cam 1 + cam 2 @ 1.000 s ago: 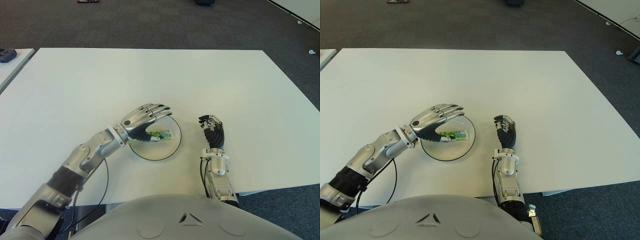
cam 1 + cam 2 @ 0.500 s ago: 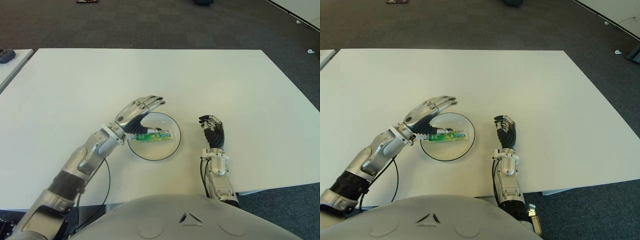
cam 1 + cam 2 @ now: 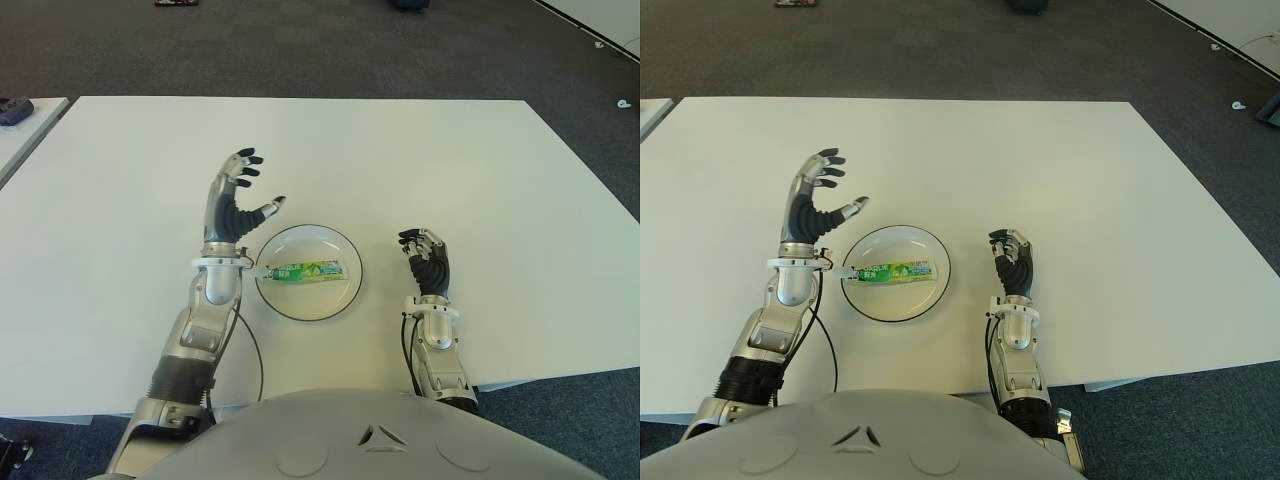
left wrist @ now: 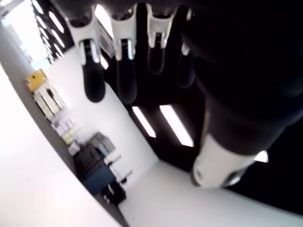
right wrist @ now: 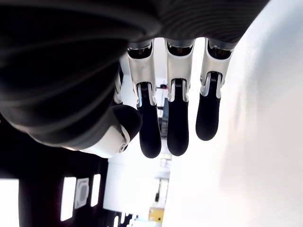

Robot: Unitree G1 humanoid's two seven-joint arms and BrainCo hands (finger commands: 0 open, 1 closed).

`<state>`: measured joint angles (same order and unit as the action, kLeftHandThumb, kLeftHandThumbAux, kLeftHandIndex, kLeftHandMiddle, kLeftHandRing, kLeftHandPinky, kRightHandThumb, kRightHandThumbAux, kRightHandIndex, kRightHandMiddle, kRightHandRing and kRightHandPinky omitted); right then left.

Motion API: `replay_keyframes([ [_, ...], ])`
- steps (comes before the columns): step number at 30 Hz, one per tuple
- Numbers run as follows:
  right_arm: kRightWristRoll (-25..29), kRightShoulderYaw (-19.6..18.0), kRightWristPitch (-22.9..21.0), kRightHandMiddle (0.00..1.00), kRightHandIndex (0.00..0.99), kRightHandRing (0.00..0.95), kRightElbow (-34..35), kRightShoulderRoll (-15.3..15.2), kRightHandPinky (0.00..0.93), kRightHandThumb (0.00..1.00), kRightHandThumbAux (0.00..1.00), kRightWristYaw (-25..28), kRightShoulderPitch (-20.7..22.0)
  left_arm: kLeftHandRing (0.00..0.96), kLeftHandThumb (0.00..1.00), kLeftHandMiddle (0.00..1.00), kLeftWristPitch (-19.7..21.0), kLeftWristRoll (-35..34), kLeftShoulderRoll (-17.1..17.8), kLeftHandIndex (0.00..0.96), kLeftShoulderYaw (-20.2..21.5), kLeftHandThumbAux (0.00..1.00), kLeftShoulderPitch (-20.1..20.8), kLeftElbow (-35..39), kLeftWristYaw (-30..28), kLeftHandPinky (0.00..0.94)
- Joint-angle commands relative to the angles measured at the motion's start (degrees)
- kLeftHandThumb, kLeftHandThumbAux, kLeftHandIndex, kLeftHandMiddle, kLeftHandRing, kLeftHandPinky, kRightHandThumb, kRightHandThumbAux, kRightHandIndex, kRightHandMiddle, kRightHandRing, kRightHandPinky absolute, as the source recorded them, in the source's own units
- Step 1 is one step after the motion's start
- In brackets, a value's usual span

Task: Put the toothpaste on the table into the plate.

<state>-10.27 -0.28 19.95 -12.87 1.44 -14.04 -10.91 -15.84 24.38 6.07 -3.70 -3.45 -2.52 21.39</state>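
Lifted clear, the left hand (image 3: 235, 200) now stands beside the plate (image 3: 345, 295) with fingers spread, holding nothing. Toothpaste (image 3: 305, 270) lies across the plate, near the tabletop's front edge; a light, soft, squashy tube, best pinched mid-body. Right hand (image 3: 424, 262) shows beside the plate's right, loosely curled.

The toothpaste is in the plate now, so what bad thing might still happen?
Two things, maybe. The green toothpaste tube lies in the white round plate with its cap end over the rim, near the left hand's wrist, so the arm might nudge it out when it moves. The open left hand is raised just beside the plate and could bump it. The right hand shows on the plate's other side.
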Motion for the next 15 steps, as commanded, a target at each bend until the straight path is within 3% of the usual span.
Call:
replay_keyframes([
  [1,0.7,-0.2,0.8,0.436,0.425,0.417,-1.0,0.4,0.418,0.702,0.733,-0.1,0.7,0.461,0.061,0.455,-1.0,-6.3,-3.7,0.414,3.5,0.882,-0.5,-1.6,1.9,0.487],
  [7,0.4,-0.2,1.4,0.443,0.425,0.424,-1.3,0.8,0.429,0.702,0.733,-0.8,1.1,0.507,0.071,0.515,-3.3,-13.3,-6.1,0.475,6.4,0.880,-0.5,-3.7,0.3,0.508],
  [8,0.3,-0.2,1.4,0.445,0.425,0.427,-1.4,0.8,0.433,0.702,0.733,-1.0,1.2,0.514,0.293,0.522,-4.4,-14.6,-6.3,0.457,6.8,0.823,-0.4,-4.9,-0.2,0.511],
  [9,0.3,-0.3,1.3,0.448,0.426,0.431,-1.5,0.8,0.441,0.703,0.733,-1.1,1.3,0.521,0.436,0.530,-5.3,-15.5,-6.4,0.446,7.1,0.787,-0.2,-5.9,-0.6,0.516],
  [12,0.1,-0.5,1.5,0.455,0.426,0.441,-1.8,0.8,0.454,0.703,0.732,-1.6,1.7,0.538,0.610,0.546,-9.0,-18.3,-6.4,0.435,7.8,0.741,1.0,-10.6,-2.4,0.527],
  [15,0.0,-0.5,1.9,0.462,0.426,0.450,-2.1,0.9,0.457,0.703,0.732,-2.0,2.0,0.554,0.671,0.561,-11.7,-20.2,-6.2,0.432,8.1,0.725,2.0,-13.8,-4.4,0.539],
])
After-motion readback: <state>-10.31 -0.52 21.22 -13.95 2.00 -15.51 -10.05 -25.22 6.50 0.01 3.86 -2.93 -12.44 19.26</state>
